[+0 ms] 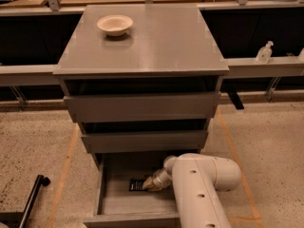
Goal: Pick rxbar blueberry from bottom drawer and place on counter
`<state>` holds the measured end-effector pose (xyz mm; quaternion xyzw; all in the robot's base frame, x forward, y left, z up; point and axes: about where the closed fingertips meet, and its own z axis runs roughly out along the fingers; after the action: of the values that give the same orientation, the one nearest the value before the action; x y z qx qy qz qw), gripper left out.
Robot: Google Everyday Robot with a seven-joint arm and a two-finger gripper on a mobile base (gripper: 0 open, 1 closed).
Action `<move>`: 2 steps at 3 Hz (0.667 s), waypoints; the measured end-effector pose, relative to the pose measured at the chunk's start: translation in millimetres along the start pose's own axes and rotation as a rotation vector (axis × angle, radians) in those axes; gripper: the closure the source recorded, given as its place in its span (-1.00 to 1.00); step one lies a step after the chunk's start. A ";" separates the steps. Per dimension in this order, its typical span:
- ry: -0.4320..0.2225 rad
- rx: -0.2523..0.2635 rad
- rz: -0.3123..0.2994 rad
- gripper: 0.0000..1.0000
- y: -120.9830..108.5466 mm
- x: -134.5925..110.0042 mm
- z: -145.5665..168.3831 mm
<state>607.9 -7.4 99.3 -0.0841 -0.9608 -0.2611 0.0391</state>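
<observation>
The bottom drawer (110, 204) is pulled out at the foot of the cabinet. On its grey floor lies the rxbar blueberry (137, 185), a small black flat bar with pale lettering. My gripper (153, 183) is down inside the drawer, right at the bar's right end, and the white arm (202, 194) reaches in from the lower right. The arm hides the drawer's right side. Above it all, the counter (156, 42) is the cabinet's broad grey top.
A beige bowl (114, 24) stands on the counter's back left. Two shut drawers with tall grey fronts (142, 107) overhang the bottom drawer. A black pole (32, 198) lies on the floor at left. A grey rail with a small bottle (264, 52) runs behind at right.
</observation>
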 end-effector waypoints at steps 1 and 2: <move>0.000 0.000 0.000 1.00 0.2 0.0 -0.7; 0.000 0.000 0.000 1.00 0.2 0.0 -0.7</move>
<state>608.0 -7.5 100.0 -0.0842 -0.9609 -0.2610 0.0390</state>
